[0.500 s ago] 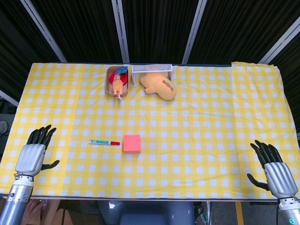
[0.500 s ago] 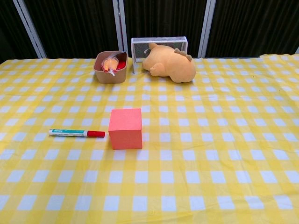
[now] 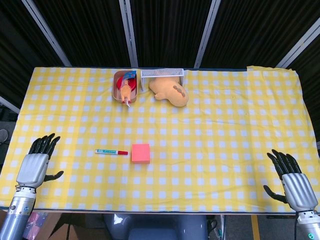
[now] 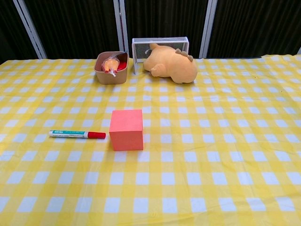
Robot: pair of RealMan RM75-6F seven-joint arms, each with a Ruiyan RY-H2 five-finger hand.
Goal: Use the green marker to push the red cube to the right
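fingers (image 3: pixel 43 145) spread on both hands; one marker (image 4: pixel 77 134), one red cube (image 4: pixel 126 129).

You are looking at one marker (image 4: pixel 77 134), one red cube (image 4: pixel 126 129), one brown bowl (image 4: pixel 111 73) holding a toy, one plush animal (image 4: pixel 171 66), one wire mesh basket (image 4: pixel 160 44), and two hands: left hand (image 3: pixel 35 165), right hand (image 3: pixel 295 185).

The green marker (image 4: pixel 77 134), red-capped, lies flat just left of the upright red cube (image 4: pixel 126 129).
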